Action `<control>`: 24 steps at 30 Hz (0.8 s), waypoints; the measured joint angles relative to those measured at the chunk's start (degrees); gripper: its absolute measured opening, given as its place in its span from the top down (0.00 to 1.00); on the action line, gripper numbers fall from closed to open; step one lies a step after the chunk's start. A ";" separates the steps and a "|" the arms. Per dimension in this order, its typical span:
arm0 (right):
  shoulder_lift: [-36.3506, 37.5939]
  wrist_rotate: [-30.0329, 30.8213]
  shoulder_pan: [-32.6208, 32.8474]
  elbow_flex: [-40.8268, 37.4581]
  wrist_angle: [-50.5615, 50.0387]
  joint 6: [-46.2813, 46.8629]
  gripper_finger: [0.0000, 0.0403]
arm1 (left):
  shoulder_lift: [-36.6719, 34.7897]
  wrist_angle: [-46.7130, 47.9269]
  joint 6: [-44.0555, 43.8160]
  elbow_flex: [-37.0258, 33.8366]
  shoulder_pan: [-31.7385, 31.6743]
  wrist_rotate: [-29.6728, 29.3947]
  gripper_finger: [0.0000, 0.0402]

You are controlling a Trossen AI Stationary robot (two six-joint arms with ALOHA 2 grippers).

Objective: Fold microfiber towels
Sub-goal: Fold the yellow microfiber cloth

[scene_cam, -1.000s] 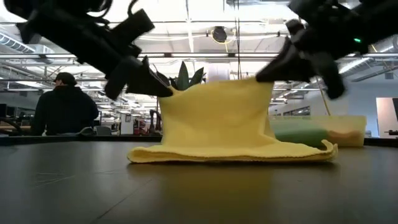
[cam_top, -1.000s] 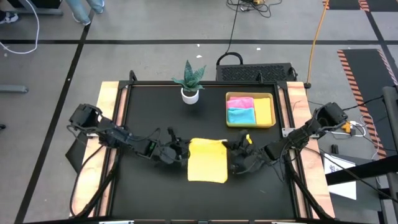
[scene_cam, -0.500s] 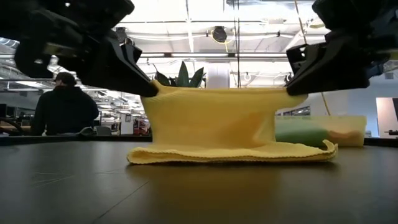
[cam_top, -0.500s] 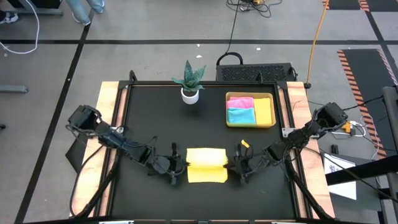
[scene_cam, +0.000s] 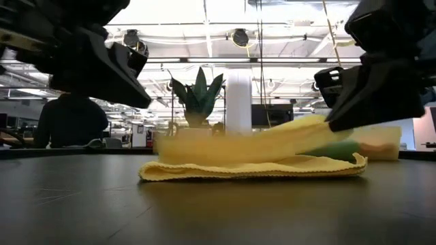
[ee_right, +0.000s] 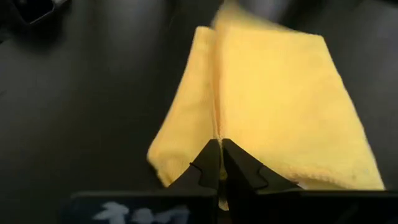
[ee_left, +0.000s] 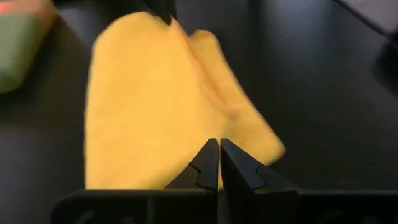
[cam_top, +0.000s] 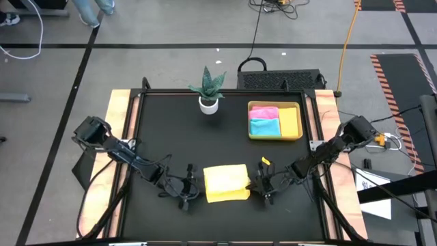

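A yellow towel (cam_top: 225, 183) lies near the table's near edge, its lower layer (scene_cam: 252, 168) flat on the table and its upper layer (scene_cam: 272, 143) coming down over it. My left gripper (cam_top: 196, 186) is shut just left of the towel and above it (scene_cam: 139, 95). The upper layer's left end (scene_cam: 163, 141) lies low, apart from it. My right gripper (cam_top: 255, 184) is shut on the towel at its right side. A pink towel (cam_top: 265, 111), a light blue one (cam_top: 265, 127) and a yellow-orange one (cam_top: 291, 121) lie in the tray. My right gripper pinches the upper layer's right edge (ee_right: 216, 132) between its two shut fingers, coming from the table's right and slanting down. The layer slopes from the fingers (scene_cam: 335, 122) down toward the table's left, slack, and rests on the lower layer.
A yellow-green tray (cam_top: 300, 135) stands at the back right. A potted plant (cam_top: 208, 92) stands at the back centre. A person (scene_cam: 71, 119) sits in the room beyond the table. Bare black tabletop (cam_top: 164, 137) lies left of the towel.
Both grippers have gone toward the table's near edge and down, bringing the towel's raised edge over its lower part. The towel has folded over, from standing taut between them to lying low. The upper layer's left end has dropped away from my left gripper.
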State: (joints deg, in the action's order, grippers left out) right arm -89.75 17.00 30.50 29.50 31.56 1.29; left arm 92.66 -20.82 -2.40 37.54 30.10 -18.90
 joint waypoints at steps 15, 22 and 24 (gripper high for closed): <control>-2.32 -0.82 0.00 0.01 4.34 1.06 1.00 | 0.03 -2.88 -0.65 0.00 1.08 2.96 0.92; -2.35 -0.75 0.00 0.01 4.20 0.97 1.00 | 4.32 -11.90 10.45 0.16 3.03 4.80 0.72; -2.35 -0.73 0.00 0.01 4.23 0.99 1.00 | 6.75 -12.27 10.26 0.86 2.63 3.98 0.64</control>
State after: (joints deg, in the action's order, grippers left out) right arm -92.09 16.27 30.50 29.52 35.79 2.28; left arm 99.41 -33.09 7.87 38.40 32.73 -14.92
